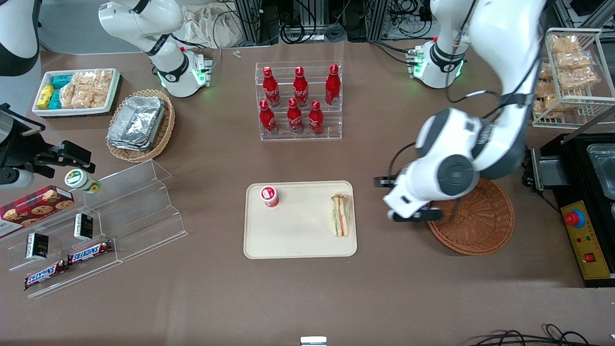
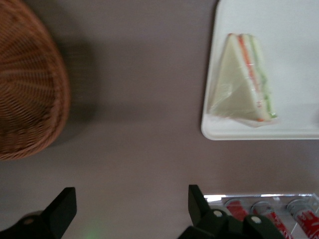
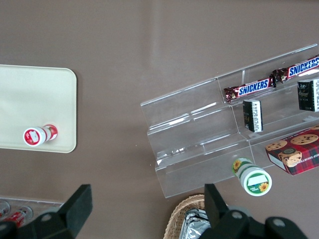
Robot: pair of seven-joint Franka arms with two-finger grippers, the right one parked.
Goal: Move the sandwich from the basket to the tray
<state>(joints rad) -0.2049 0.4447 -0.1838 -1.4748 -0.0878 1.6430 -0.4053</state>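
Observation:
The sandwich, a wrapped triangular wedge with red and green filling, lies on the cream tray, near the tray edge that faces the basket. The round reddish-brown wicker basket sits beside the tray toward the working arm's end of the table; what shows of its inside holds nothing, and the arm covers part of it in the front view. My gripper hangs open over the bare table between tray and basket, with nothing between its fingers.
A small red-and-white cup stands on the tray. A clear rack of red bottles stands farther from the front camera than the tray. A yellow control box and a wire snack rack flank the basket.

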